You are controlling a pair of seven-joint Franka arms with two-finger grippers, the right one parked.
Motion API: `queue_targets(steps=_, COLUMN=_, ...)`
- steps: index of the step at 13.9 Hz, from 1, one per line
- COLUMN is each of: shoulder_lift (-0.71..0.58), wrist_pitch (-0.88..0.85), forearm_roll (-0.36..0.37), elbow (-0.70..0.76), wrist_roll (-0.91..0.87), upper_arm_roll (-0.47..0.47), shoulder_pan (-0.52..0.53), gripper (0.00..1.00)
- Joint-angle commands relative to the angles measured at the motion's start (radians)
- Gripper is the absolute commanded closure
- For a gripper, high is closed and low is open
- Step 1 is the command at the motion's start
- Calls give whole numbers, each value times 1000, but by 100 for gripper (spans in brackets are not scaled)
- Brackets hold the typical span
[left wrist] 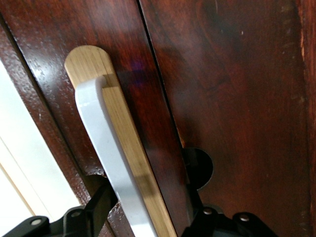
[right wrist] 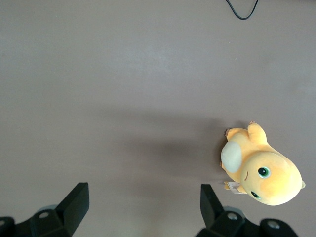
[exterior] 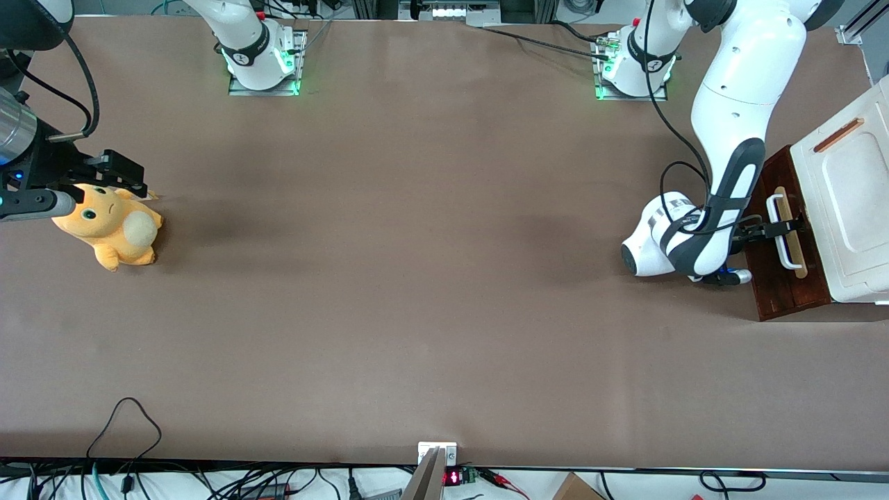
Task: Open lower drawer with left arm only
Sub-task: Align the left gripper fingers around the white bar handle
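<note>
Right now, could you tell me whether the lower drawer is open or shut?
Shut, it seems: no pale inside of the lower drawer shows. The hand sits at its white handle, one finger on each side, still apart.

The front camera hangs high above the brown table [exterior: 389, 278] and looks almost straight down, taking in both arm bases and the whole tabletop. The left arm [exterior: 729, 139] carries its own camera, pressed very close against the lower drawer [left wrist: 222, 98], so dark wood and the white handle [left wrist: 106, 158] fill that view, with the gripper [left wrist: 143, 217] straddling the handle (fingers spread either side). The right wrist camera faces down from higher up, sharing the plush toy [right wrist: 259, 170] with the front view.
</note>
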Motion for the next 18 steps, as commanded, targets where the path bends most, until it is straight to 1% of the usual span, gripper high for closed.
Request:
queue_targets(steps=1, shoulder_lift=-3, wrist_pitch=-9, forearm_roll=28, elbow=-10, wrist_roll=-16, upper_arm_roll=-6, shoulder_pan=9, gripper=38)
queue_targets(steps=4, shoulder_lift=-3, wrist_pitch=-9, forearm_roll=28, elbow=-9, wrist_roll=-16, upper_arm_roll=-6, shoulder_pan=9, gripper=42)
queue_targets(steps=12, shoulder_lift=-3, wrist_pitch=-9, forearm_roll=28, elbow=-9, wrist_roll=-16, upper_arm_roll=-8, shoulder_pan=-3, gripper=44)
queue_targets(steps=18, shoulder_lift=-3, wrist_pitch=-7, forearm_roll=27, elbow=-9, wrist_roll=-14, upper_arm_roll=-8, shoulder_pan=0, gripper=48)
